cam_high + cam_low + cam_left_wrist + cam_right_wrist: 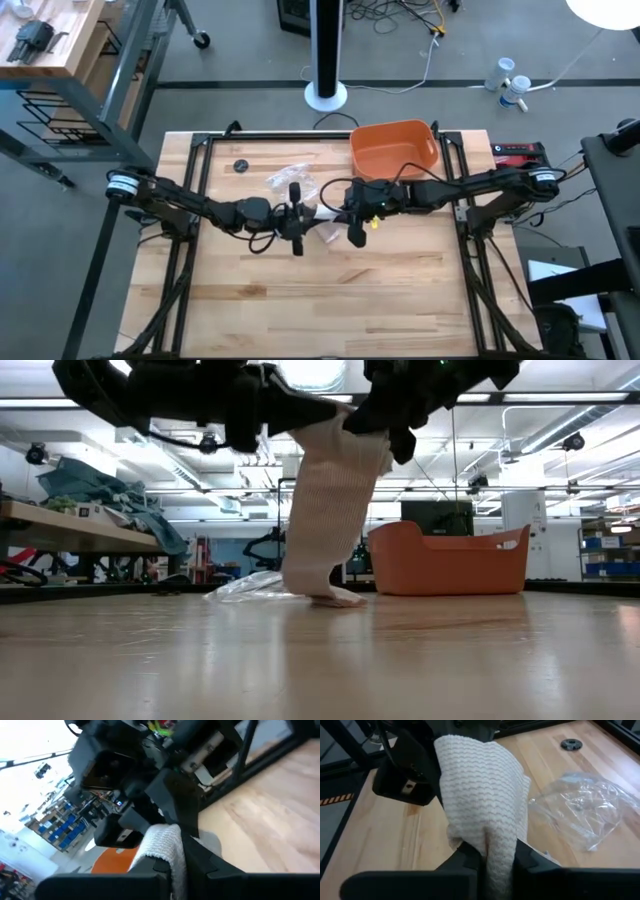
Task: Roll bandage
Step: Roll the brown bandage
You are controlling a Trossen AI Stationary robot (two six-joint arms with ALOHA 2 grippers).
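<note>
Both grippers, left (297, 222) and right (352, 222), have fingers clamped on the bandage's (330, 510) top above mid-counter (400, 290), tail apparently touching wood, likely keeping it taut for rolling.

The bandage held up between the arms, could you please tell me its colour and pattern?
Off-white bandage with fine wavy ribbed lines, clearest in the right wrist view.

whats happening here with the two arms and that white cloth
Both arms meet over the middle of the table, holding the bandage up between them. The right gripper is shut on it, and the left gripper pinches it too. Its lower end touches the table beside a clear plastic wrapper, with the orange tub behind.
</note>
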